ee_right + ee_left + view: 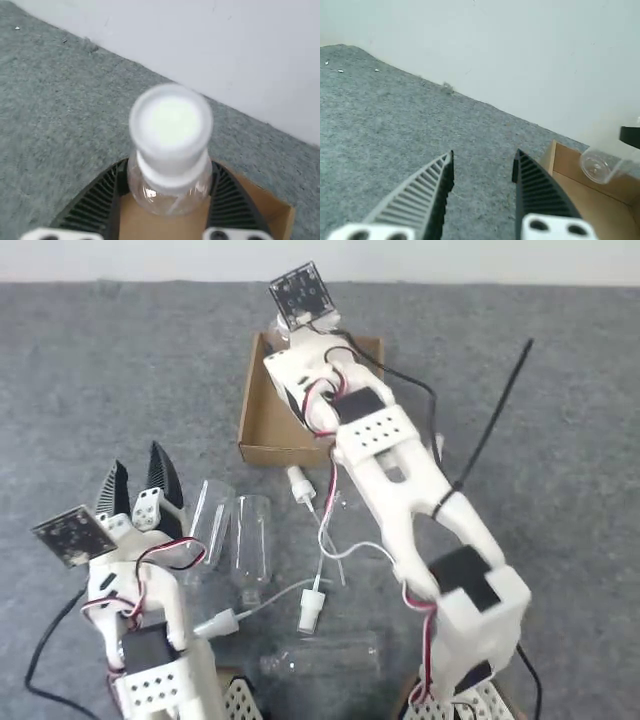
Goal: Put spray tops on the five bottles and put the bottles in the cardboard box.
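My right gripper (169, 176) is shut on a clear bottle (170, 192) with a white spray top (170, 122), held over the open cardboard box (272, 212). From above, that bottle (279, 337) pokes out at the box's (262, 430) far edge under the right arm. My left gripper (138, 462) stands open and empty at the table's left, apart from the box (562, 165); it faces bare carpet and the wall. Two clear bottles (210, 520) (251, 537) lie beside it, a third (322, 655) near the front. Loose spray tops (300, 485) (312, 610) (216, 622) with tubes lie between the arms.
Grey carpet (100, 390) covers the table, with a white wall (520, 50) behind it. A black cable (500, 405) runs along the right arm, to the right of the box. Open carpet lies to the far left and far right.
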You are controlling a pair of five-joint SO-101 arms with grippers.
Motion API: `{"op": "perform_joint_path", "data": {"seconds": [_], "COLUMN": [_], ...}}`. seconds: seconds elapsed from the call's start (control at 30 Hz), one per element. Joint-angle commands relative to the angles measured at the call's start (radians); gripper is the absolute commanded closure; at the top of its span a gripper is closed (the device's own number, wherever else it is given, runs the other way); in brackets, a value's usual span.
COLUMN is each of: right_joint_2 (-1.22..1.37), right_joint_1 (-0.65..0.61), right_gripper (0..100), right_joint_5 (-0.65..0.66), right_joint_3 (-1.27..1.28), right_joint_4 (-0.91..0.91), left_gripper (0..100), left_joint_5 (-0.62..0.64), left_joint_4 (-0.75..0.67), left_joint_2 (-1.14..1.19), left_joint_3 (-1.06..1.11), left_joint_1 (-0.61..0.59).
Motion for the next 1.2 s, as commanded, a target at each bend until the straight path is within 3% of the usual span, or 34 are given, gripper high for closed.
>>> {"op": "perform_joint_path", "data": {"seconds": [0.0, 0.87, 1.17], "right_joint_2": [0.041, 0.553, 0.619], "right_joint_1": [0.007, 0.013, 0.015], "right_gripper": [88.7, 88.7, 88.1], "right_joint_5": [0.017, 0.014, 0.012], "right_joint_3": [-0.155, -0.594, -0.620], "right_joint_4": [-0.028, -0.019, -0.027], "left_gripper": [82, 82, 82], "left_joint_5": [0.000, -0.003, -0.003], "left_joint_4": [-0.034, -0.034, -0.034], "left_joint_2": [-0.017, -0.017, -0.017], "left_joint_3": [-0.019, -0.019, -0.019], "left_joint_1": [-0.005, -0.005, -0.005]}}
